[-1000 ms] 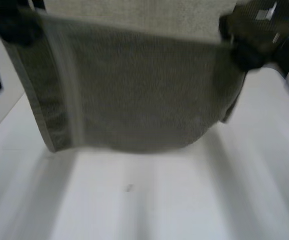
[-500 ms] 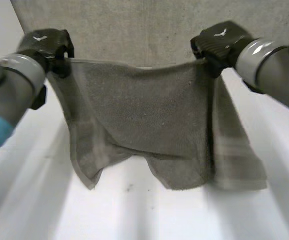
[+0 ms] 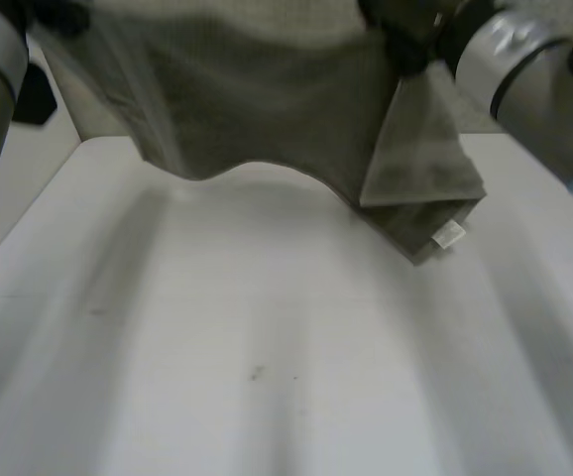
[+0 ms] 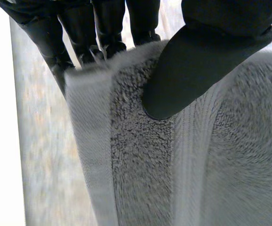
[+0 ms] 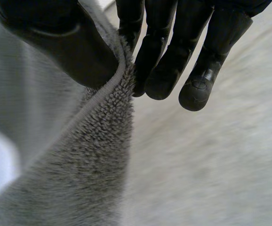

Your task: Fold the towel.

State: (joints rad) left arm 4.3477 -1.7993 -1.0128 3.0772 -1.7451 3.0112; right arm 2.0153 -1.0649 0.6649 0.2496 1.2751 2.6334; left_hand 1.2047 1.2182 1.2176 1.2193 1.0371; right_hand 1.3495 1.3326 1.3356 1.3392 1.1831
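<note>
Raised since a moment ago, the towel hangs above the table at the frame's top, left robot hand and right robot hand pinching its upper edge, ready for folding.

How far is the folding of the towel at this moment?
Done: the towel is gripped, the left hand and the right hand each pinching its upper edge. In hand: it hangs spread between them over the table. Left: no fold lies on the table yet.
</note>
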